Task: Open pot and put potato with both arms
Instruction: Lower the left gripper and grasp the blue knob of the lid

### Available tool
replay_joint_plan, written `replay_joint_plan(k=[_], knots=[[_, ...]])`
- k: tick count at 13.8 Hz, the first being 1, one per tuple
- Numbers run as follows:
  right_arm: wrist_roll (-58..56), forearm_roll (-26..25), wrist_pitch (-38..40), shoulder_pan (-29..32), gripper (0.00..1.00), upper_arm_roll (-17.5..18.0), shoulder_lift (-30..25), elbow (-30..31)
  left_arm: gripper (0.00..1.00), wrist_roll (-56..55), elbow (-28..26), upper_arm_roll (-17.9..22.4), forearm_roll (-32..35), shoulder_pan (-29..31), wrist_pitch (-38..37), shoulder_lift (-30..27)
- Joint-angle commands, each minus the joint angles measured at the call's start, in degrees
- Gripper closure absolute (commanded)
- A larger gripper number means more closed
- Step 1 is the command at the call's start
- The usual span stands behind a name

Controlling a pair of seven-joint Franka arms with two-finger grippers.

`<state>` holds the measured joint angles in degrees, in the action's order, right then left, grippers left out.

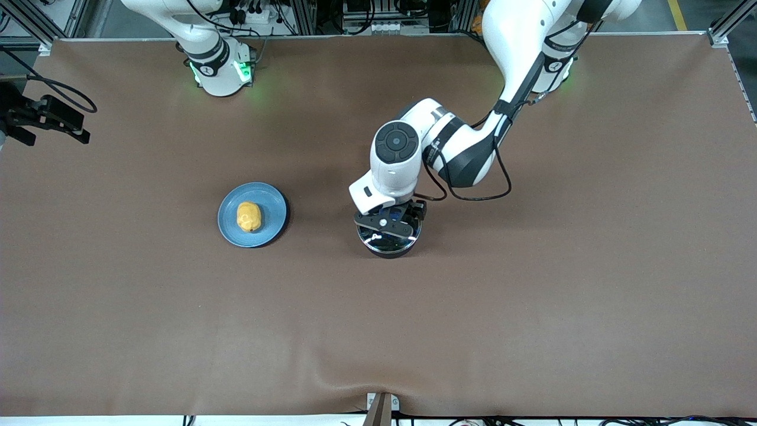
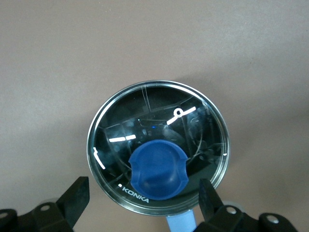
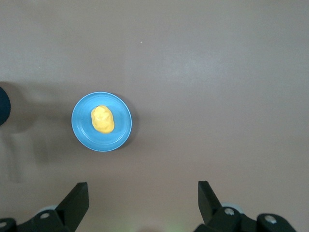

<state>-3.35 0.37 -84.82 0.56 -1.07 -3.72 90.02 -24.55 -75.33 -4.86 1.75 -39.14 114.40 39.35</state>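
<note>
The black pot (image 1: 388,247) stands mid-table with its glass lid (image 2: 145,116) on; the lid's blue knob (image 2: 158,169) faces up and a bit of the blue handle (image 2: 181,224) shows. My left gripper (image 1: 390,222) hangs open just over the lid, and in the left wrist view (image 2: 143,192) its fingers stand wide on either side of the knob, touching nothing. The yellow potato (image 1: 249,216) lies on a blue plate (image 1: 269,204) toward the right arm's end. My right gripper (image 3: 143,193) is open and empty, high over bare table, with the potato (image 3: 103,119) in its view.
The brown table cloth (image 1: 532,307) is bare around the pot and the plate. My black right gripper with its cables (image 1: 44,117) hangs high at the table's edge on the right arm's end. The right arm's base (image 1: 220,68) stands at the robots' edge of the table.
</note>
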Motion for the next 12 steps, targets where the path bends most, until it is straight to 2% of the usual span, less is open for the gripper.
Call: replay_joint_plan(k=[1, 12], knots=[[-0.5, -0.3, 0.2, 0.2, 0.0, 0.3, 0.0, -0.1, 0.0, 2.0, 1.6, -0.1, 1.0, -0.1, -0.1, 1.2], [-0.5, -0.3, 0.2, 0.2, 0.0, 0.3, 0.0, 0.0, 0.0, -2.8, 1.6, -0.1, 0.8, -1.3, 3.5, 3.8]])
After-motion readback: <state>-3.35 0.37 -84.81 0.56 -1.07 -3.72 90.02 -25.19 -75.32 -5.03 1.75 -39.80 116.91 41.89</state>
